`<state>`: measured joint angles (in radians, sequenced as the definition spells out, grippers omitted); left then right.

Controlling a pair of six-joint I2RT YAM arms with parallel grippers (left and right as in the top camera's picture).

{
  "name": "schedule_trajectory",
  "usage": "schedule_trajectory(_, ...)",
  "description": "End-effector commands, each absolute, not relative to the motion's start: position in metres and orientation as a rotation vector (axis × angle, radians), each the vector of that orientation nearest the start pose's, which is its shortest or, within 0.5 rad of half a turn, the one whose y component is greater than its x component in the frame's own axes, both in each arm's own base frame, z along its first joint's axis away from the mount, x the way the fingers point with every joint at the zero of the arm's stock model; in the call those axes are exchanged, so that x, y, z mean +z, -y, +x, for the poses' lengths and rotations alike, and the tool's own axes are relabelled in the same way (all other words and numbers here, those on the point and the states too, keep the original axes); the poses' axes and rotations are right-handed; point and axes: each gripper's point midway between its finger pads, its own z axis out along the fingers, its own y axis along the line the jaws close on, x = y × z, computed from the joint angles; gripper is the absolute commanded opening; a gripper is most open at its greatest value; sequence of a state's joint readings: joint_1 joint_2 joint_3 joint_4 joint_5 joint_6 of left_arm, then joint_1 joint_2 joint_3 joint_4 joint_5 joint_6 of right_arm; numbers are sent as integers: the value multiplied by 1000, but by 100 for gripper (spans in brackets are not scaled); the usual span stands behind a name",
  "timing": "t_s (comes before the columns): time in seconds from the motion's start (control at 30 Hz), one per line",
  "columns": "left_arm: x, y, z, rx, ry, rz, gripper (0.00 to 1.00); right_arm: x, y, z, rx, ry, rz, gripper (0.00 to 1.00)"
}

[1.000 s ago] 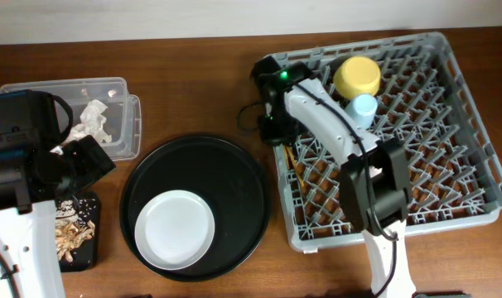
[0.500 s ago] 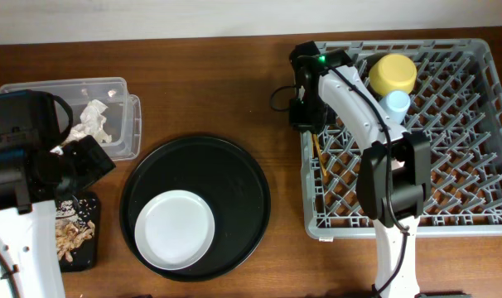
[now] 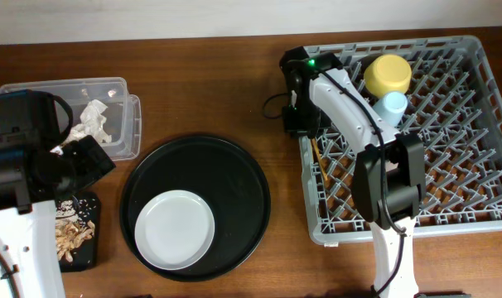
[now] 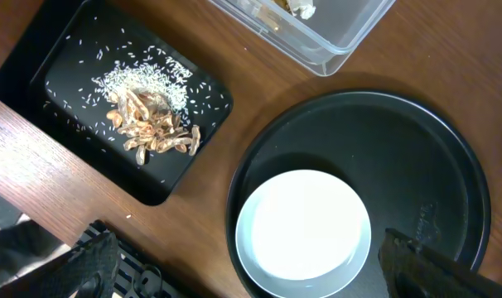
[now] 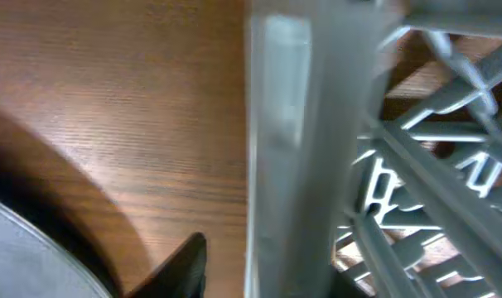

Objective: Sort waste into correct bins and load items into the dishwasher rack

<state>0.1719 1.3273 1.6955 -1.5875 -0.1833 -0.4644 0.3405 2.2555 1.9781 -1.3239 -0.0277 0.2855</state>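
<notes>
Rack (image 3: 425, 165): we see it on the right side of the worktop (image 3: 201, 74).
Left pincer (image 4: 247, 248): released, its fingers spread wide with nothing between them. It hangs over the left side of the worktop.
Right pincer (image 3: 300, 122): at the rack's left wall, near the far corner. In the wrist view the one finger (image 5: 187, 261) we can make out stands apart from the grey wall, so we read the pincer as released and grasping nothing.
Yellow bowl (image 3: 388, 73): in the far-left part of the rack.
Light-blue cup (image 3: 392, 103): in the rack, just beside the yellow bowl on its near side.
Chopsticks (image 3: 319, 161): in the rack along its left wall, partly under the right arm.
Plate: on the large round black tray (image 3: 234, 174), in its near-left part.
Napkin (image 3: 92, 120): inside the clear tub (image 3: 110, 87).
Food scraps (image 4: 152, 128) and rice grains (image 4: 139, 81): in the small black tray (image 4: 36, 79).
</notes>
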Motion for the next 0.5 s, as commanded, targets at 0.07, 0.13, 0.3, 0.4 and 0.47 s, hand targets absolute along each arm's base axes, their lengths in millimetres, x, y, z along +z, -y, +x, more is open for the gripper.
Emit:
schedule_trajectory(0.07,291,-74,236,168,-2582,-922,99,139,-152,408,119,-3042,-69,52)
schedule_trajectory(0.13,291,-74,236,168,-2582,-922,99,164,-149,407,139,-3000,-60,53)
schedule_trajectory(0.3,291,-74,236,168,-2582,-922,99,225,-141,377,170,-2930,-69,53)
schedule_trajectory(0.4,291,-74,236,168,-2582,-922,99,249,-135,346,168,-2940,-86,53)
schedule_trajectory(0.47,291,-74,236,168,-2582,-922,99,258,-134,330,168,-2953,-78,54)
